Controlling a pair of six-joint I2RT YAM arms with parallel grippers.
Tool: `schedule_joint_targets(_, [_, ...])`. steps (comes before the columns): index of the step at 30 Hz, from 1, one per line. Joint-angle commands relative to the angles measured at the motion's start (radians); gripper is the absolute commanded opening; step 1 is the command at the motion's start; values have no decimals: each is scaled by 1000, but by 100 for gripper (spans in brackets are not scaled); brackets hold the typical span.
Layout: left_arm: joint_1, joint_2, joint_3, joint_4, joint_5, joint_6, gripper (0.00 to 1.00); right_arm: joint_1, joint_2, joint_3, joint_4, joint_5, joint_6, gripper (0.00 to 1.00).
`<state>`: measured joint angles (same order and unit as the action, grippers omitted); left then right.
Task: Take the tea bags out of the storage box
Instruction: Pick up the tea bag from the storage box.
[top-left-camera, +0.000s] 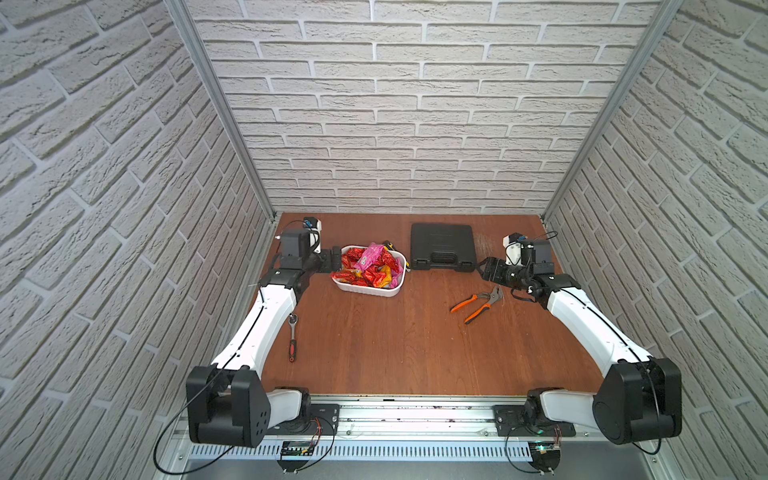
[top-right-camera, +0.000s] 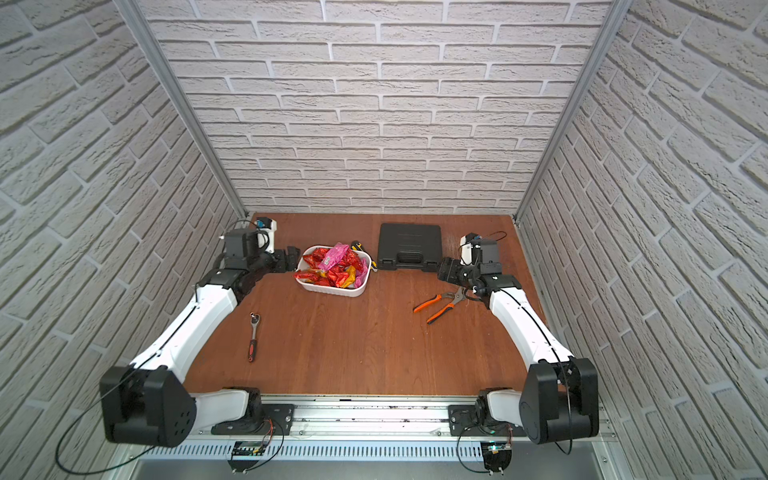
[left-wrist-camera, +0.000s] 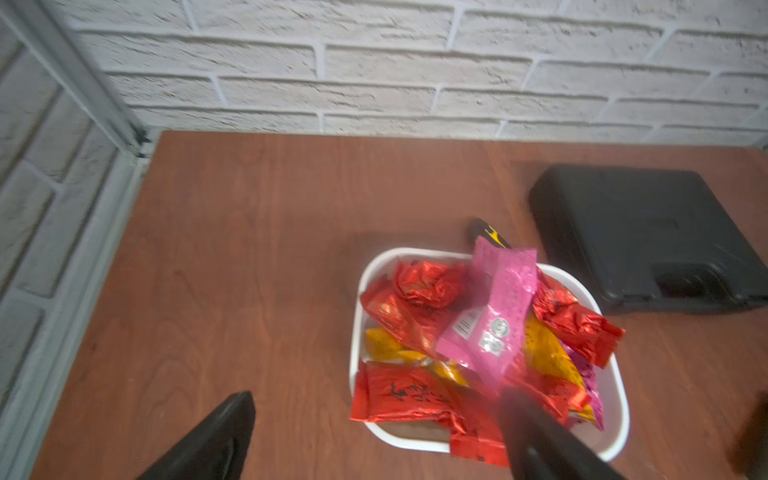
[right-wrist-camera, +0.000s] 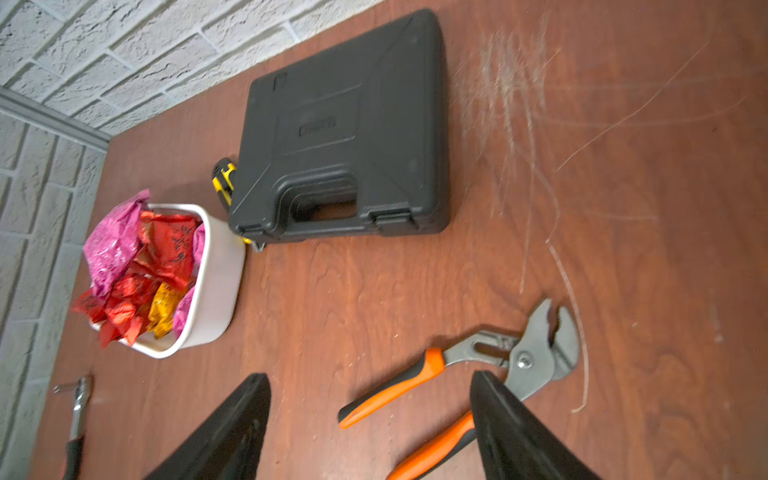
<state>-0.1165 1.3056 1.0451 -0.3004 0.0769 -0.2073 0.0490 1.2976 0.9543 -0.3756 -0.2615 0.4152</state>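
Enclosure: white brick-pattern walls (top-left-camera: 415, 104) on left, right and far sides. Aluminium corner posts (top-left-camera: 222, 108) at both far corners. Bench (top-left-camera: 395, 353): reddish-brown wood grain, pale scratches (right-wrist-camera: 511, 83) far right. Metal rail (top-left-camera: 395, 415) along near edge. Light even, shadows soft.

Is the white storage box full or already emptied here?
Full. The storage box is heaped with tea bags, several poking above its rim; none lie on the table.
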Motion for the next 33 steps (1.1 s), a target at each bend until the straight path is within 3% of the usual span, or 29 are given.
schedule_joint_targets(1, [-46, 103, 98, -189, 43, -10, 94, 44, -44, 27, -68, -58, 71, 78])
schedule_joint_targets(10, [-80, 399, 383, -317, 120, 19, 82, 209, -56, 9, -70, -18, 141, 78])
schedule_joint_targets(16, [-96, 540, 556, -375, 174, 27, 75, 260, -23, 18, -52, 0, 162, 78])
schedule_joint_targets(27, [-134, 675, 677, -445, 209, 22, 64, 279, 5, 36, -48, 9, 166, 78])
schedule_joint_targets(33, [-137, 696, 695, -459, 215, 22, 45, 284, 4, 40, -49, 11, 166, 78])
